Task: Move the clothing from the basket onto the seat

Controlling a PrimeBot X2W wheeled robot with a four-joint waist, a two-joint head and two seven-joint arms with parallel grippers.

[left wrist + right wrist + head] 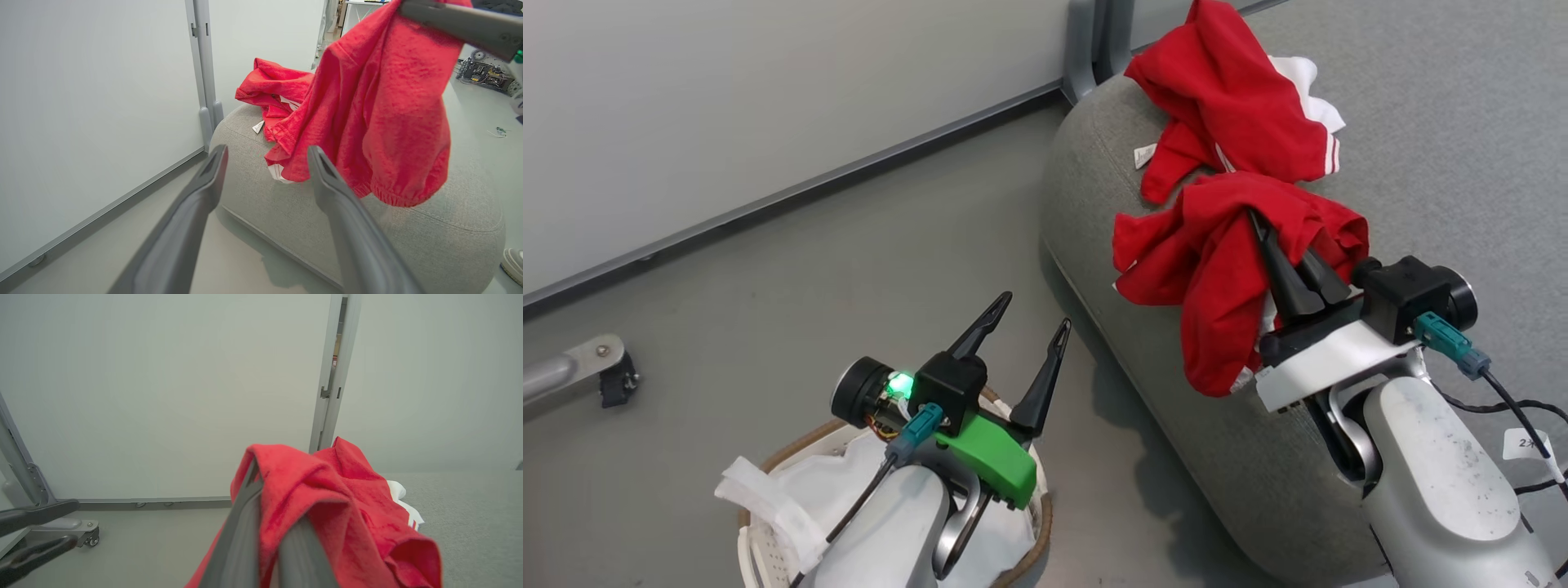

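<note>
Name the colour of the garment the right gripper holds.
Bright red garment; left wrist view shows it best.

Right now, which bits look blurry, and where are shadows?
Left wrist view: fingers of the left claw look soft and close; right wrist view: the right claw blurs against the clothing; head view: sharp, with the seat shadowing the floor.

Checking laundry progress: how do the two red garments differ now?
The far garment lies crumpled on the seat, held by nothing; the near garment is clamped in the right gripper. The far garment rests on the seat; the near garment hangs draped from the fingers. Both are bright red fabric.
</note>
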